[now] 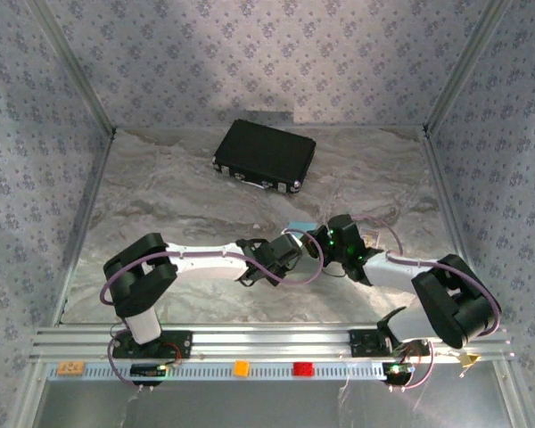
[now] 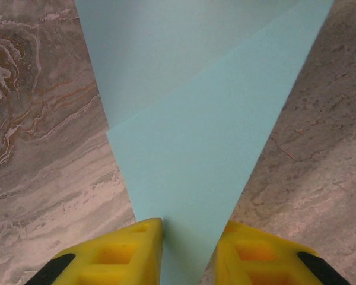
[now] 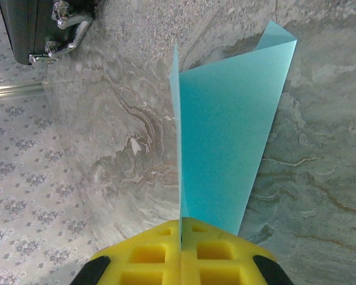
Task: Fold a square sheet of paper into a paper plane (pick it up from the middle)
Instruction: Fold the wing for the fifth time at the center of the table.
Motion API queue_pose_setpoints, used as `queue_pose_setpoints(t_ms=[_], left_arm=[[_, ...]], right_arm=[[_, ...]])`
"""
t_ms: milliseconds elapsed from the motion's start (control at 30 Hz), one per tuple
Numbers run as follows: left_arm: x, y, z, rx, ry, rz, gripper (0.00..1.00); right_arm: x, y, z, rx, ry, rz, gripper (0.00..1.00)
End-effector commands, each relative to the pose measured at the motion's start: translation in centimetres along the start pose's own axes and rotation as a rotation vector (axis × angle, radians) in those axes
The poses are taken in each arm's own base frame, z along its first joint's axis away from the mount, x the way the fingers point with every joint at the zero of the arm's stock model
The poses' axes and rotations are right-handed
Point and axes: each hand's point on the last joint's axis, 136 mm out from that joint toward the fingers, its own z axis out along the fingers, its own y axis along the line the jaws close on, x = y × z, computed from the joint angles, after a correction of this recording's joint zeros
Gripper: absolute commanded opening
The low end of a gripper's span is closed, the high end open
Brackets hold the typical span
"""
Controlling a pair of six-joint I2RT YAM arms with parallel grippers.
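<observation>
Sharing one blue sheet (image 2: 196, 148): left claw (image 2: 188, 240), right claw (image 3: 181, 228).

Paper: 1 thin light blue folded paper sheet (image 2: 190, 148), sticking out ahead of both tools. Tools: 2, yellow-fingered: left tool (image 2: 188, 237), right tool (image 3: 181, 234). Cases: 1 black rectangular case (image 1: 265, 155) with metal latches, ahead-left of right tool. Benches: 1 grey marble-pattern bench (image 1: 160, 205).

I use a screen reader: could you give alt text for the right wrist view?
The right hand is shut on the folded light blue paper, held on edge over the marbled table; a black case sits upper left.
</observation>
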Motion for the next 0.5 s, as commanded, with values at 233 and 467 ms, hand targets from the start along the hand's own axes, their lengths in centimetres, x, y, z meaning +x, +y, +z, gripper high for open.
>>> queue_pose_setpoints(t_ms=[233, 467], left_arm=[[-1.03, -0.21, -0.83, -0.002, -0.032, 0.012, 0.14], [-0.66, -0.24, -0.52, -0.003, -0.019, -0.001, 0.04]], right_arm=[[-0.18, 0.53, 0.16, -0.011, 0.004, 0.014, 0.05], [-0.31, 0.09, -0.56, 0.006, -0.012, -0.013, 0.11]])
